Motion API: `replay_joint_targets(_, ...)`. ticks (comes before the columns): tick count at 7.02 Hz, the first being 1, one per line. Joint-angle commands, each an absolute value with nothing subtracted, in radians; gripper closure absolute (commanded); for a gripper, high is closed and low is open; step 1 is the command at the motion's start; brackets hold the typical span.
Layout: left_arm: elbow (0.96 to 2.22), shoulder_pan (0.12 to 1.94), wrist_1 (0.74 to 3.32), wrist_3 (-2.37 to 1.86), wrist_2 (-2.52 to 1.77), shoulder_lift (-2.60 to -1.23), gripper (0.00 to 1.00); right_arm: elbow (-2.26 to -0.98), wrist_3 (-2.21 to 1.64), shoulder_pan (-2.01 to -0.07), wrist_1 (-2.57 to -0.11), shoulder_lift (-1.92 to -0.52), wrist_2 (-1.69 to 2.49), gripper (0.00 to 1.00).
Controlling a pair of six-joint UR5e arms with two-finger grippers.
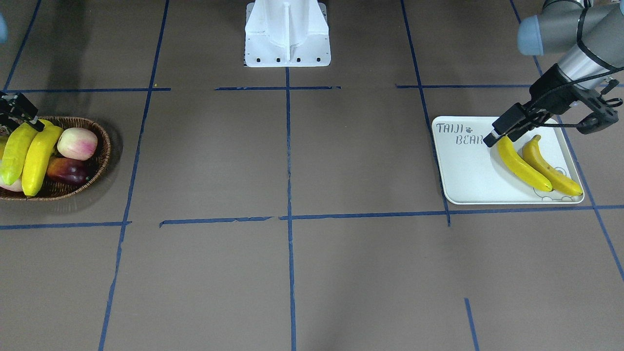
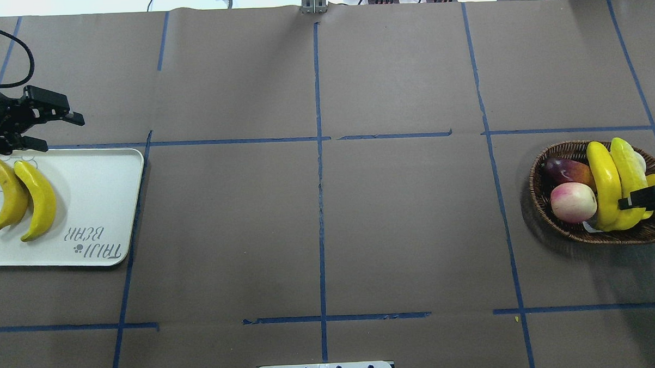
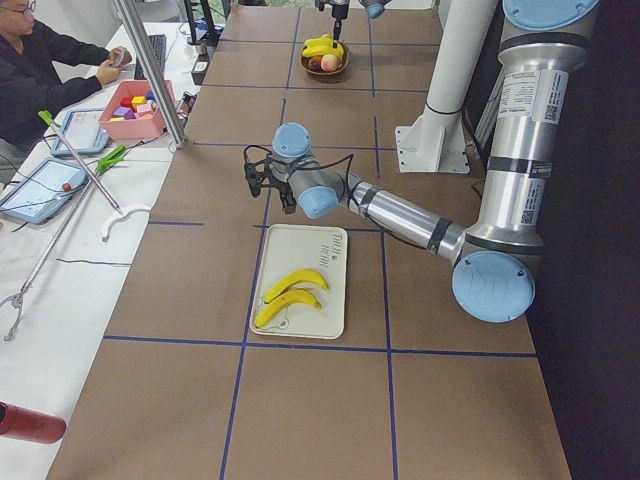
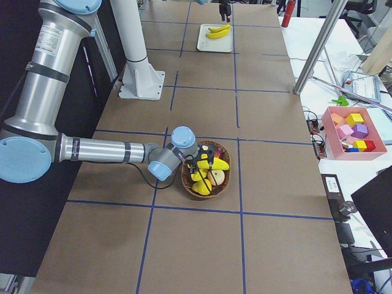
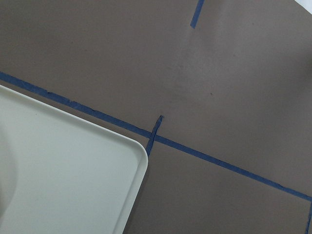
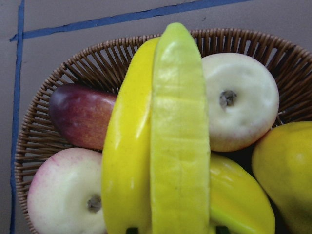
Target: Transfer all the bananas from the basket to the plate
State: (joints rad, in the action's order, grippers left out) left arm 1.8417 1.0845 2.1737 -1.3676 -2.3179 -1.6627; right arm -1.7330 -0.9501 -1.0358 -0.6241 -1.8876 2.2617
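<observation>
Halfway: two bananas lie on the plate, two sit in the basket, right gripper straddling the paler banana, whether clamped I can't tell, left gripper gaping empty beside the plate.

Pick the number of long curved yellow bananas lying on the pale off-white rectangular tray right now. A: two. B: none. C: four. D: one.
A: a bright yellow banana and a duller golden banana lie side by side on the pale off-white rectangular tray, with no other fruit on it.
</observation>
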Motion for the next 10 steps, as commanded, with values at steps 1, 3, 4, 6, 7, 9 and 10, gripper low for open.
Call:
replay_joint_targets(1,1.842,1.085,2.174,-1.368,-2.318,-1.663,0.00,-1.733,-0.946,-1.054,-0.623,-1.887,2.264,0.59)
replay_joint_targets(3,1.841,1.085,2.174,-1.368,-2.318,-1.663,0.00,-1.746,-0.943,-1.081,-0.621,-1.887,2.276,0.95)
replay_joint_targets(4,1.841,1.085,2.174,-1.368,-2.318,-1.663,0.00,-1.750,-0.942,-1.101,-0.621,-1.887,2.287,0.99)
replay_joint_targets(6,1.841,1.085,2.174,-1.368,-2.318,-1.663,0.00,-1.791,-0.939,-1.138,-0.621,-1.894,2.319,1.00)
replay_joint_targets(7,1.842,1.085,2.174,-1.370,-2.318,-1.664,0.00,-1.816,-0.910,-1.205,-0.621,-1.896,2.415,1.00)
replay_joint_targets(9,1.842,1.085,2.174,-1.373,-2.318,-1.664,0.00,-1.871,-0.815,-1.316,-0.623,-1.946,2.578,1.00)
replay_joint_targets(10,1.842,1.085,2.174,-1.373,-2.319,-1.664,0.00,-1.915,-0.812,-1.316,-0.623,-1.960,2.583,1.00)
